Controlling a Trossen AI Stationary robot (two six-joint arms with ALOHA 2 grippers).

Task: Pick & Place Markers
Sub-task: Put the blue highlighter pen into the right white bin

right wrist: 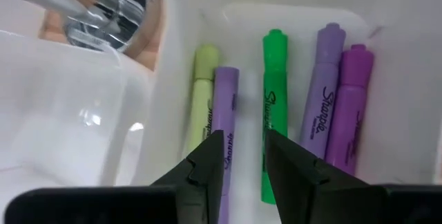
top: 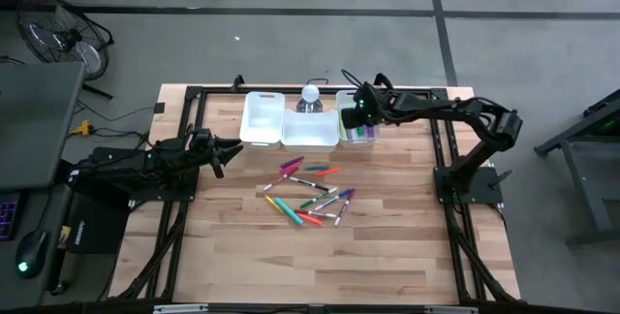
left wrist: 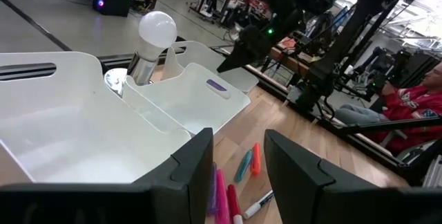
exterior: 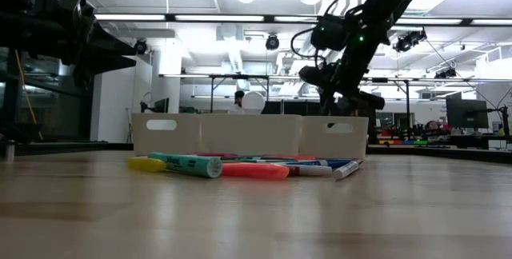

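Observation:
Loose markers (top: 312, 196) in mixed colours lie flat on the wooden table in front of three white bins; in the low view these markers (exterior: 240, 167) lie in a loose heap. Five more markers (right wrist: 274, 106), yellow, purple, green and two purple shades, lie on the floor of the right bin (top: 356, 130). My right gripper (top: 356, 112) hovers over that bin, pointing down, open and empty (right wrist: 243, 156). My left gripper (top: 225, 152) waits left of the pile, open and empty (left wrist: 238, 156), pointing toward the bins.
The left bin (top: 262, 118) and middle bin (top: 310, 130) stand side by side along the table's far part. A light bulb (top: 310, 94) on a shiny base stands just behind them. Bare wood lies near and right of the pile. A person in red sits beyond the table (left wrist: 414, 99).

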